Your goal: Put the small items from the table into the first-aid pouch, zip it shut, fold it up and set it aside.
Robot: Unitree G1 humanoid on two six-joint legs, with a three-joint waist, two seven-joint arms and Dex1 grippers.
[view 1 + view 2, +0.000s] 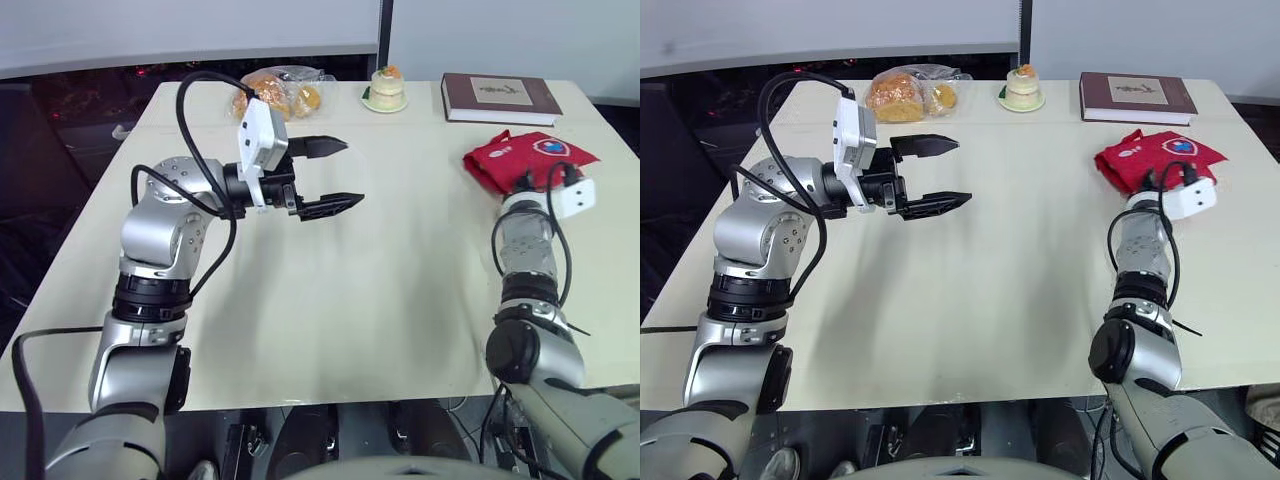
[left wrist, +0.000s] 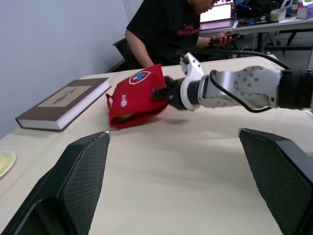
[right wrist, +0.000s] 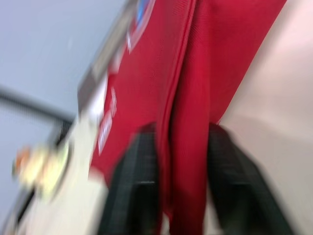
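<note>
Cream table in a pale-walled room, with the folded first-aid pouch held at its far right.
Along the table's far edge stand a clear bag holding bread rolls, a small cake on its plate and a brown book. The red pouch lies just in front of the book, and its contents are hidden. The right gripper is clamped on a fold of the pouch, one black finger on each side of the fabric. The left gripper hangs over the bare middle-left of the table, its jaws spread wide with nothing between them, well apart from the pouch. Beyond the table a person in a black shirt sits at another desk with a laptop.
</note>
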